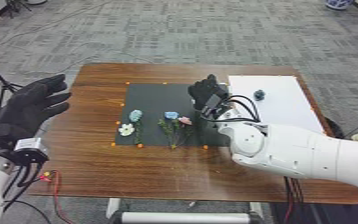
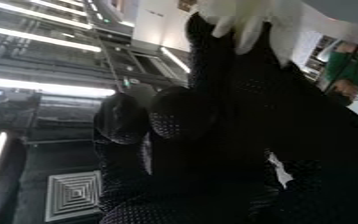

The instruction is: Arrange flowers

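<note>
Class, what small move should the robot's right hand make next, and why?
Probably lower the right hand a little and open it to set down the pale flower it holds: the pink one is the rightmost flower lying on the dark mat, and the hand is just beyond it, above the same mat.

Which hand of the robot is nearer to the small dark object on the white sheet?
Right. The right hand is just left of the dark object, over the black mat; the left hand is far away, beside the table.
</note>
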You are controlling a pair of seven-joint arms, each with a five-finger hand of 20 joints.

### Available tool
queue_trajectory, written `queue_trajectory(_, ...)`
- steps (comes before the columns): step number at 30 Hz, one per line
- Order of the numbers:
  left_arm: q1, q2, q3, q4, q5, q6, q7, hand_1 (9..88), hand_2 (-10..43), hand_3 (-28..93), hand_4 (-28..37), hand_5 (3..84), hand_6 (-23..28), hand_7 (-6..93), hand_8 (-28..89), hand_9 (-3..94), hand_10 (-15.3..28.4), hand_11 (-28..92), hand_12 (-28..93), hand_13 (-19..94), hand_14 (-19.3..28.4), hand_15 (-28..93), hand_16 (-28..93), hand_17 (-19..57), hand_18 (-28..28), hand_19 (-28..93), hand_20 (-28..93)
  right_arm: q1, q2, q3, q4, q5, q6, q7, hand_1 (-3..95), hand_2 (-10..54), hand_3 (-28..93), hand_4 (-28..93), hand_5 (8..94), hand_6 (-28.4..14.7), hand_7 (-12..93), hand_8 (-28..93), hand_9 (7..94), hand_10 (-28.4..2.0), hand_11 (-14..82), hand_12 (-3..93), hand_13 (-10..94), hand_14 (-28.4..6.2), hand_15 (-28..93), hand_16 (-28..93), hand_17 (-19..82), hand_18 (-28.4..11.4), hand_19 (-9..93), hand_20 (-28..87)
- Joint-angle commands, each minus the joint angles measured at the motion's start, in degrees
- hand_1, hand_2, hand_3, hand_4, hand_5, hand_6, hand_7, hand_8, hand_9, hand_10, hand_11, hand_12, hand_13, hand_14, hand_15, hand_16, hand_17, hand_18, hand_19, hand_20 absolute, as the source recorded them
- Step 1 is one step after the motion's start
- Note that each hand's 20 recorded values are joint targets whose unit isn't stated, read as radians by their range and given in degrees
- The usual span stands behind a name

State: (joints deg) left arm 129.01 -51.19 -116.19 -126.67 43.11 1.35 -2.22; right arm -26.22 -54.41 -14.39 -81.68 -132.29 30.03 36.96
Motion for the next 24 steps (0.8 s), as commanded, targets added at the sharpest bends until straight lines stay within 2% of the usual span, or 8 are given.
queue_trajectory(1,0.12,-0.05,-0.13,0.09,-0.1,-0.5,-0.49,25.3,-1.4,70,-26.3,28.2,3.0,21.5,-10,20.2,10.6,27,20,11,13.8,49,-5,-9.9,19.6,41,12,-0.46,0.33,2.13,-0.73,-0.82,-1.03,1.4,45.5,-9.5,77,-28,66.4,4.1,40,-6,76.9,-4.4,18.3,50.4,66,-5.6,80,38,36,-19.4,91,58)
queue_trajectory(5,0.12,-0.05,-0.13,0.1,-0.11,-0.48,-0.48,25.4,-1.4,70,-26.4,28.2,2.9,21.6,-10,20.2,10.7,27,20,11,13.8,49,-5,-9.9,19.7,41,12,0.05,0.72,1.24,-1.68,-0.75,-1.22,3.04,43.6,-9.5,77,-28,64.5,3.7,40,-6,74.3,-4.9,19.1,50.2,64,-5.9,80,38,35,-19.4,91,59)
queue_trajectory(13,0.34,-0.3,-0.21,-0.02,-0.08,-0.3,-0.4,25.3,-1.3,70,-26.5,28.2,2.9,21.7,-10,20.2,10.5,27,20,11,13.8,49,-5,-9.8,19.6,41,12,-1.83,1.93,5.24,-2.6,-1.58,-2.95,4.72,38.8,-9.5,80,-28,62.9,3.4,36,-4,69.0,-6.1,28.6,42.1,63,-6.5,81,37,34,-19.6,90,59)
queue_trajectory(15,0.48,-0.5,-0.25,-0.13,-0.14,-0.25,-0.28,25.3,-1.3,70,-26.4,28.2,2.9,21.7,-10,20.2,10.5,27,20,11,13.8,49,-5,-9.9,19.6,41,12,-3.4,2.8,8.63,-2.98,-1.26,-6.24,5.13,37.2,-9.5,82,-28,61.8,3.4,35,-6,66.6,-6.9,31.9,38.0,62,-6.9,81,37,34,-19.8,90,60)
queue_trajectory(17,0.62,-0.61,-0.3,-0.22,-0.04,-0.18,-0.07,25.3,-1.3,70,-26.4,28.2,2.9,21.7,-10,20.1,10.6,27,20,11,13.8,49,-5,-9.8,19.6,41,12,-5.28,3.95,12.73,-3.33,-0.66,-10.63,5.92,34.1,-9.5,86,-28,57.4,1.7,32,-15,58.9,-9.9,36.5,29.4,59,-8.5,82,37,33,-20.3,90,60)
queue_trajectory(20,1.04,-0.65,-0.63,-0.37,-0.07,-0.07,-0.01,25.3,-1.3,70,-26.5,28.2,2.9,21.7,-10,20.2,10.6,27,20,11,13.8,49,-5,-9.9,19.6,41,12,-8.6,5.27,20.19,-3.09,3.26,-19.05,6.31,31.3,-9.5,89,-28,46.5,-3.6,27,-14,47.2,-13.5,31.5,25.3,53,-10.9,82,34,30,-21.1,88,59)
queue_trajectory(21,1.16,-0.73,-0.68,-0.47,-0.08,0.19,0.12,25.3,-1.3,70,-26.4,28.2,2.9,21.8,-10,20.2,10.6,27,20,11,13.7,49,-5,-9.9,19.6,41,12,-8.62,5.55,21.07,-2.38,5.71,-19.8,6.33,30.9,-9.5,89,-28,44.2,-4.8,25,-12,44.6,-14.4,29.8,24.9,52,-11.1,82,32,29,-21.3,88,59)
queue_trajectory(24,1.33,-0.93,-0.74,-0.55,0.0,0.03,0.19,25.2,-1.4,70,-26.3,28.2,2.9,21.8,-10,20.1,10.6,27,20,11,13.8,49,-5,-9.9,19.6,41,12,-11.47,6.45,28.01,-2.03,12.15,-28.85,8.03,30.7,-9.5,88,-28,40.5,-6.3,22,-11,42.2,-15.8,24.6,22.9,51,-12.1,83,30,29,-21.6,88,58)
